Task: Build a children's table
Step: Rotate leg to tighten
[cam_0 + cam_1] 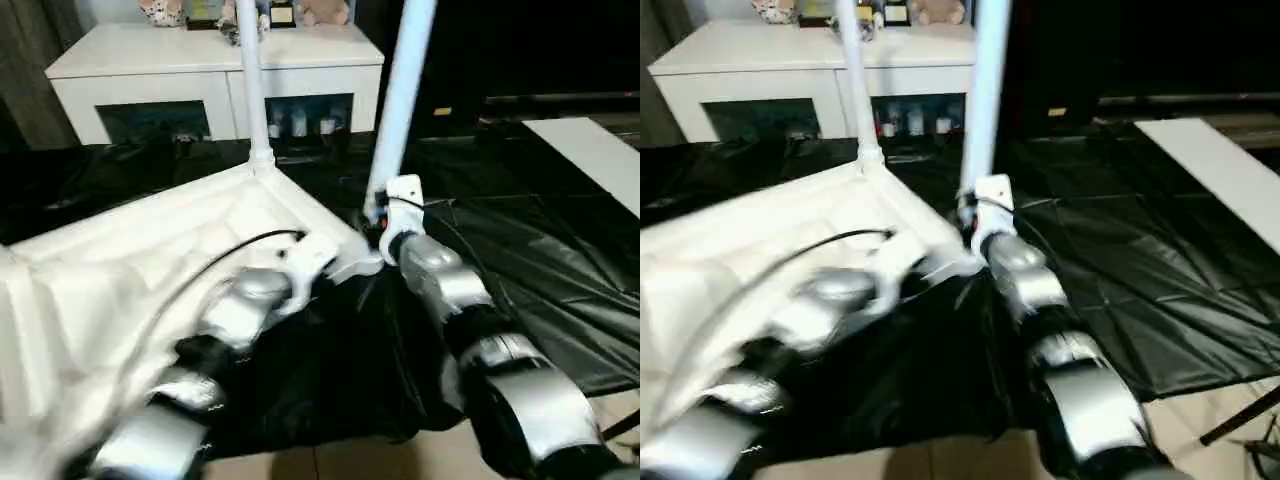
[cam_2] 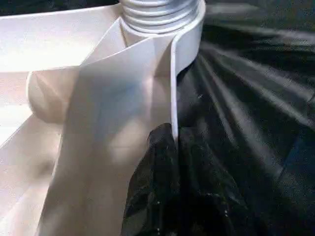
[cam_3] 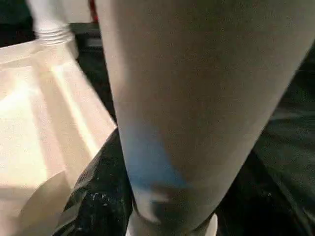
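Note:
The children's table tabletop [image 1: 150,250] lies upside down on a black sheet, its ribbed underside facing up. One white leg [image 1: 250,80] stands upright in the far corner socket. A second leg [image 1: 400,90] rises from the near right corner, and my right gripper [image 1: 378,225] is shut around its lower part. From the right wrist, that leg [image 3: 187,88] stands close in front. My left gripper [image 2: 173,142] is shut on the tabletop's thin rim [image 2: 172,88], just beside the corner socket with the leg's threaded base [image 2: 157,12].
A white cabinet [image 1: 210,60] with dark glass doors stands at the back, with small toys on top. A flat white board [image 1: 595,150] lies at the right. The black sheet [image 1: 520,250] covers the work table, and bare tiles [image 1: 350,455] show at the near edge.

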### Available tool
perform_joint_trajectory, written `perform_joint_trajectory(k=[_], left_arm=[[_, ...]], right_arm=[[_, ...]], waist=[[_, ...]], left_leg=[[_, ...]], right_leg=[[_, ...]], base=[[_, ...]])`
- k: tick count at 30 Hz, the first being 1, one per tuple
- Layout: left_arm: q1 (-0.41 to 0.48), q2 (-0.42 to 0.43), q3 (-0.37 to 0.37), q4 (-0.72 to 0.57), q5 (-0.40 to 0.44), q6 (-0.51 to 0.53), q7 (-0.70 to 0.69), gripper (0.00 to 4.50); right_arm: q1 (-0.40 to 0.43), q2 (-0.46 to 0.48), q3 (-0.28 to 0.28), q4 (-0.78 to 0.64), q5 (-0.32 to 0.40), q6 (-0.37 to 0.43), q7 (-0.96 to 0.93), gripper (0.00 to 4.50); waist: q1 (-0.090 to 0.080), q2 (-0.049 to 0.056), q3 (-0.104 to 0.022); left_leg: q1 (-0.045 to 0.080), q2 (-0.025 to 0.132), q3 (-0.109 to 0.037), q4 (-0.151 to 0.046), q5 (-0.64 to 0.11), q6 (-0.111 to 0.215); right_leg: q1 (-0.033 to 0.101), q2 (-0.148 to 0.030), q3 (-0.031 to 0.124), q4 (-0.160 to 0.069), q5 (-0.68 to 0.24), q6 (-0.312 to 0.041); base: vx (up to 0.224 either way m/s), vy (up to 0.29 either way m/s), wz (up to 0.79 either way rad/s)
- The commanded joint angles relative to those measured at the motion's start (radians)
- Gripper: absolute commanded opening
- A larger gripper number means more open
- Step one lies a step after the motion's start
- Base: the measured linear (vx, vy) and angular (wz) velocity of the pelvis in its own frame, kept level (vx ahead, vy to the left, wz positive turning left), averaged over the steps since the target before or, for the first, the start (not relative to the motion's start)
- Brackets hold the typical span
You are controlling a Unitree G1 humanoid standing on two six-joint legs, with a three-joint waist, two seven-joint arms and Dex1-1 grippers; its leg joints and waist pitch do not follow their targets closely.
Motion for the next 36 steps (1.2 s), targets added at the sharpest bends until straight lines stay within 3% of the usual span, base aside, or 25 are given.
perform_joint_trajectory(k=[1,4,10,11,14,15,16,17,18,21,22,24,26,28,30,32,34,36], left_arm=[[-0.003,0.003,0.01,0.021,0.009,0.012,0.038,0.0],[0.007,0.021,0.012,0.01,0.016,0.022,0.045,0.0],[0.01,0.039,0.015,0.015,0.023,0.024,0.051,0.0],[0.011,0.048,0.016,0.015,0.022,0.015,0.047,0.0],[0.013,0.066,0.015,0.005,0.022,-0.006,0.031,0.0],[0.013,0.08,0.01,-0.002,0.024,-0.027,0.016,0.0],[0.014,0.096,-0.002,-0.007,0.028,-0.066,-0.013,0.0],[0.016,0.106,-0.004,-0.014,0.027,-0.073,-0.025,0.0],[0.017,0.116,-0.007,-0.019,0.027,-0.083,-0.042,0.0],[0.024,0.138,-0.014,-0.031,0.019,-0.115,-0.093,0.0],[0.033,0.161,-0.024,-0.04,0.01,-0.159,-0.153,0.0],[0.044,0.189,-0.037,-0.05,0.003,-0.193,-0.211,0.0],[0.055,0.211,-0.052,-0.062,-0.008,-0.234,-0.276,0.0],[0.082,0.26,-0.087,-0.096,-0.015,-0.293,-0.39,0.0],[0.11,0.304,-0.106,-0.134,-0.033,-0.323,-0.495,0.0],[0.132,0.33,-0.097,-0.172,-0.068,-0.309,-0.567,0.0],[0.149,0.353,-0.086,-0.215,-0.099,-0.301,-0.618,0.0],[0.156,0.367,-0.085,-0.227,-0.106,-0.31,-0.639,0.0]], right_arm=[[0.043,0.024,-0.007,0.117,-0.01,0.056,-0.037,1.85],[0.036,0.031,-0.013,0.131,-0.015,0.051,-0.039,1.85],[0.015,0.049,-0.037,0.151,-0.001,0.002,-0.004,1.85],[0.0,0.053,-0.054,0.145,0.017,-0.026,0.032,2.41],[-0.017,0.045,-0.056,0.131,0.016,-0.037,0.066,2.61],[-0.027,0.037,-0.059,0.121,0.018,-0.038,0.087,2.82],[-0.034,0.03,-0.065,0.107,0.028,-0.039,0.115,2.82],[-0.037,0.024,-0.066,0.093,0.034,-0.035,0.14,2.94],[-0.039,0.018,-0.067,0.079,0.04,-0.03,0.161,3.03],[-0.036,0.001,-0.06,0.037,0.044,-0.015,0.219,3.17],[-0.02,-0.023,-0.047,-0.013,0.04,0.004,0.278,3.28],[0.011,-0.052,-0.021,-0.081,0.039,0.042,0.365,3.47],[0.039,-0.077,0.004,-0.129,0.032,0.063,0.432,3.59],[0.115,-0.144,0.077,-0.249,0.018,0.078,0.581,3.82],[0.2,-0.221,0.14,-0.374,0.023,0.068,0.74,3.93],[0.267,-0.289,0.179,-0.471,0.041,0.061,0.875,4.16],[0.309,-0.349,0.212,-0.512,0.026,0.038,0.957,4.38],[0.335,-0.375,0.225,-0.55,0.023,0.039,0.996,4.45]], waist=[[-0.007,-0.001,-0.031],[-0.004,-0.007,-0.028],[-0.003,-0.005,-0.027],[-0.004,-0.003,-0.027],[-0.009,-0.002,-0.029],[-0.01,-0.004,-0.032],[-0.006,-0.006,-0.044],[-0.002,-0.007,-0.043],[-0.002,-0.007,-0.041],[0.003,-0.011,-0.041],[0.006,-0.011,-0.041],[0.015,-0.009,-0.045],[0.019,-0.01,-0.045],[0.032,-0.008,-0.046],[0.048,-0.006,-0.051],[0.066,0.0,-0.064],[0.073,-0.007,-0.073],[0.076,-0.01,-0.079]], left_leg=[[0.034,0.08,-0.059,-0.105,-0.677,-0.074],[0.032,0.081,-0.054,-0.104,-0.644,-0.065],[0.03,0.084,-0.053,-0.106,-0.632,-0.067],[0.031,0.083,-0.053,-0.106,-0.638,-0.069],[0.019,0.083,-0.058,-0.107,-0.633,-0.065],[0.012,0.085,-0.06,-0.108,-0.612,-0.064],[-0.006,0.088,-0.055,-0.106,-0.475,-0.048],[-0.003,0.086,-0.048,-0.102,-0.447,-0.035],[0.002,0.086,-0.04,-0.096,-0.425,-0.017],[0.001,0.086,-0.032,-0.087,-0.399,0.01],[0.001,0.086,-0.031,-0.086,-0.382,0.014],[0.003,0.093,-0.023,-0.083,-0.307,0.021],[0.005,0.094,-0.017,-0.08,-0.301,0.027],[0.003,0.095,-0.012,-0.075,-0.269,0.034],[0.004,0.099,-0.004,-0.066,-0.215,0.049],[0.0,0.099,0.005,-0.047,-0.085,0.088],[-0.009,0.091,0.009,-0.024,0.026,0.129],[-0.015,0.086,0.008,-0.013,0.082,0.154]], right_leg=[[-0.017,-0.064,0.026,-0.082,-0.426,-0.082],[-0.02,-0.067,0.031,-0.085,-0.427,-0.091],[-0.02,-0.068,0.032,-0.082,-0.405,-0.102],[-0.019,-0.067,0.031,-0.082,-0.402,-0.104],[-0.01,-0.069,0.029,-0.078,-0.386,-0.108],[-0.002,-0.07,0.029,-0.073,-0.364,-0.111],[0.013,-0.073,0.033,-0.055,-0.206,-0.143],[0.008,-0.074,0.034,-0.057,-0.182,-0.153],[0.001,-0.074,0.037,-0.059,-0.185,-0.175],[-0.004,-0.081,0.038,-0.073,-0.344,-0.165],[-0.004,-0.08,0.037,-0.076,-0.349,-0.164],[-0.006,-0.073,0.036,-0.065,-0.268,-0.18],[-0.008,-0.07,0.035,-0.063,-0.267,-0.191],[-0.006,-0.07,0.035,-0.061,-0.257,-0.189],[-0.006,-0.064,0.033,-0.045,-0.156,-0.206],[0.004,-0.055,0.026,-0.006,0.091,-0.259],[0.009,-0.053,0.023,0.025,0.315,-0.311],[0.014,-0.053,0.023,0.039,0.413,-0.321]], base=[[0.0,0.0,0.0],[0.0,0.0,0.0],[0.0,0.0,0.0],[0.0,0.0,0.0],[0.0,0.0,0.0],[0.002,0.009,-0.19],[0.002,0.009,-0.19],[0.0,0.0,0.0],[0.0,0.0,0.0],[0.0,0.0,0.0],[0.0,0.0,0.0],[0.02,-0.051,0.01],[0.013,-0.026,0.02],[0.057,-0.048,0.06],[0.095,-0.048,0.08],[0.109,-0.041,0.06],[0.101,-0.025,0.03],[0.038,-0.008,0.01]])
